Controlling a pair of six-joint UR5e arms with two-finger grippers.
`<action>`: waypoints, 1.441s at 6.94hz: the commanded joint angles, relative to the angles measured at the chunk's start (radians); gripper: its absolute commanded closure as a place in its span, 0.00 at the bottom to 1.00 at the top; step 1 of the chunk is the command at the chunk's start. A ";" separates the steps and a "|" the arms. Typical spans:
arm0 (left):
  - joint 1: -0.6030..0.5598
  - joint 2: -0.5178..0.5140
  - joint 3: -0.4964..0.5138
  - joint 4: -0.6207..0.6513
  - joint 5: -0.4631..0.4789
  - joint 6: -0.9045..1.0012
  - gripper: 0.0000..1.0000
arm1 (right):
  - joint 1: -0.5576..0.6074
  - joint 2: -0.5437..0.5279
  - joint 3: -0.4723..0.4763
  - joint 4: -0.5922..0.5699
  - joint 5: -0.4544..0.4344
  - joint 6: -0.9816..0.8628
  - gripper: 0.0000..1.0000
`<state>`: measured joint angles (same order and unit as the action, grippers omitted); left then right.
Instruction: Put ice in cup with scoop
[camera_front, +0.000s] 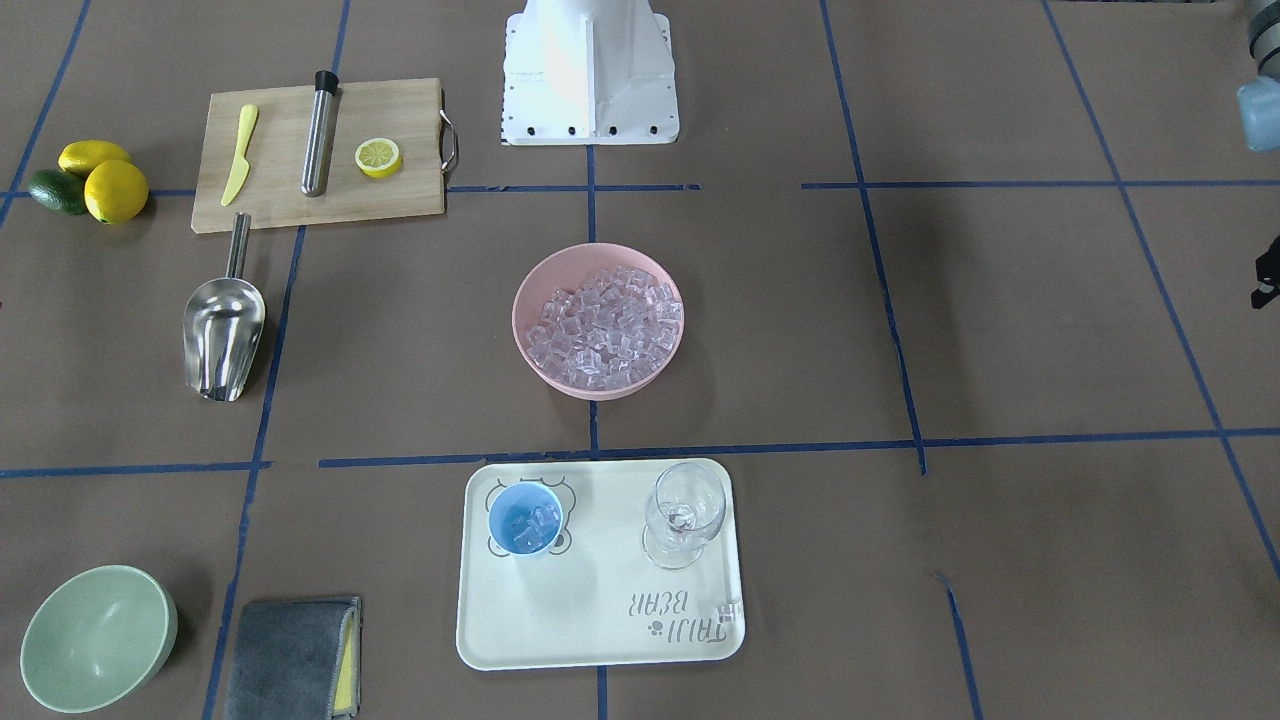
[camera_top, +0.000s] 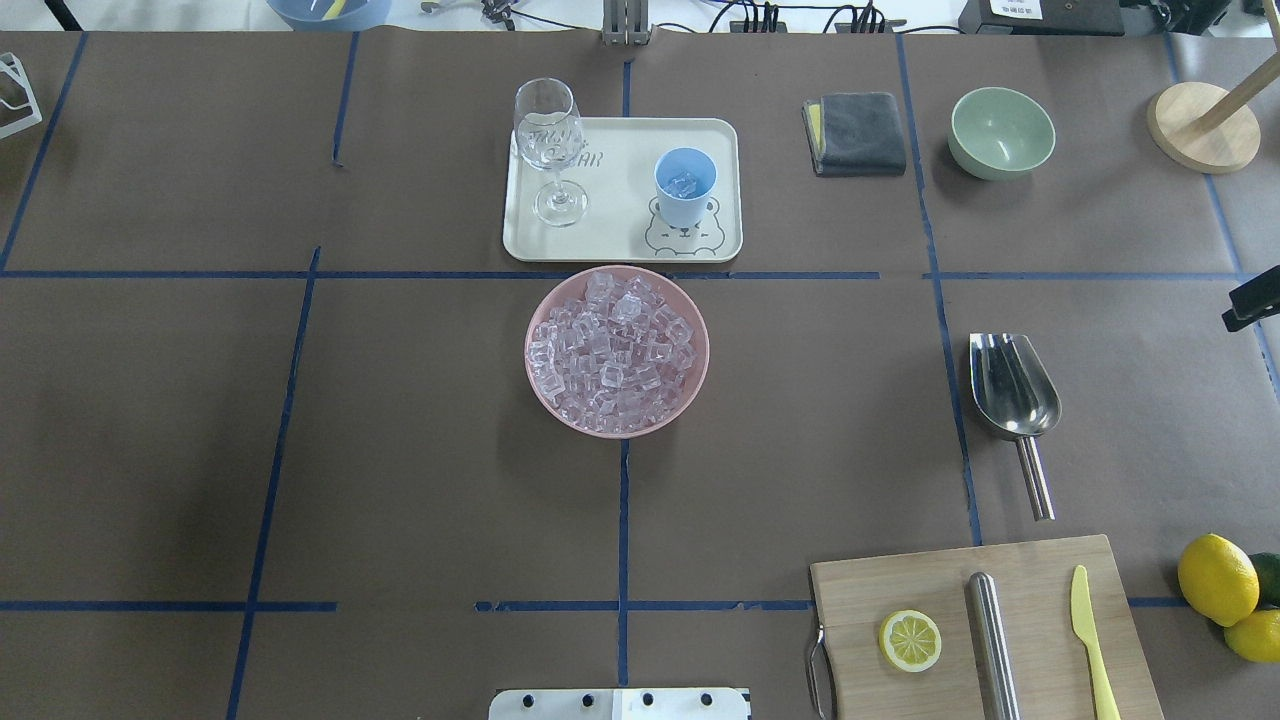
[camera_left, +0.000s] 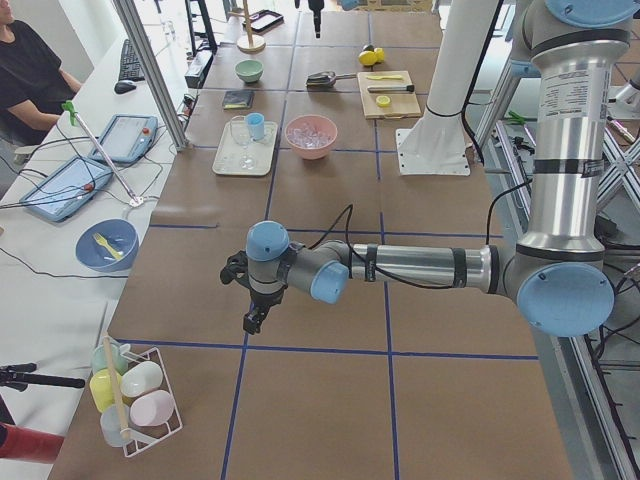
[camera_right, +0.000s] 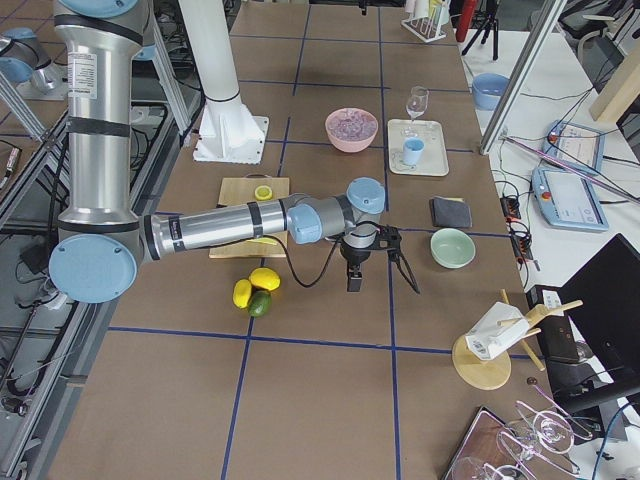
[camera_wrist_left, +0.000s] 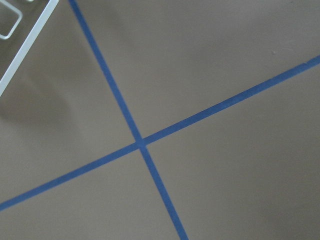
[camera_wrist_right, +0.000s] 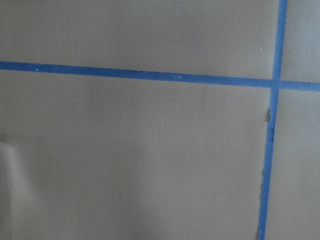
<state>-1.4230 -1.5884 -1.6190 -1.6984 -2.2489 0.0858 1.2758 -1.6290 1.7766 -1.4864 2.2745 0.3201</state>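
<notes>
The ice (camera_front: 600, 325) fills a pink bowl (camera_top: 690, 385) at the table's middle. The light-blue cup (camera_front: 525, 520) stands on a cream tray (camera_top: 620, 245) and holds a few cubes; it also shows in the overhead view (camera_top: 685, 185). The steel scoop (camera_top: 1012, 395) lies flat on the table, free of both grippers, handle toward the cutting board. My left gripper (camera_left: 255, 318) hangs over bare table far from these. My right gripper (camera_right: 375, 275) hovers beyond the scoop, near the lemons. I cannot tell whether either is open or shut. Both wrist views show table and blue tape, the left one also the edge of a white rack.
A wine glass (camera_top: 548, 150) stands on the tray beside the cup. A cutting board (camera_top: 985, 630) carries a lemon half, a steel rod and a yellow knife. Lemons (camera_top: 1215, 580), a green bowl (camera_top: 1000, 130), a grey cloth (camera_top: 858, 132) and a wooden stand (camera_top: 1200, 125) lie on the right.
</notes>
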 joint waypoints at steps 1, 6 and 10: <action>-0.025 -0.045 -0.015 0.257 -0.047 0.000 0.00 | 0.091 0.003 -0.060 0.002 0.089 -0.119 0.00; -0.131 -0.033 -0.039 0.259 -0.110 0.000 0.00 | 0.089 0.061 -0.123 0.008 0.071 -0.127 0.00; -0.126 -0.047 0.002 0.220 -0.113 -0.009 0.00 | 0.116 0.077 -0.126 -0.006 0.065 -0.179 0.00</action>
<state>-1.5507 -1.6305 -1.6310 -1.4514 -2.3608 0.0802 1.3860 -1.5535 1.6529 -1.4885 2.3411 0.1556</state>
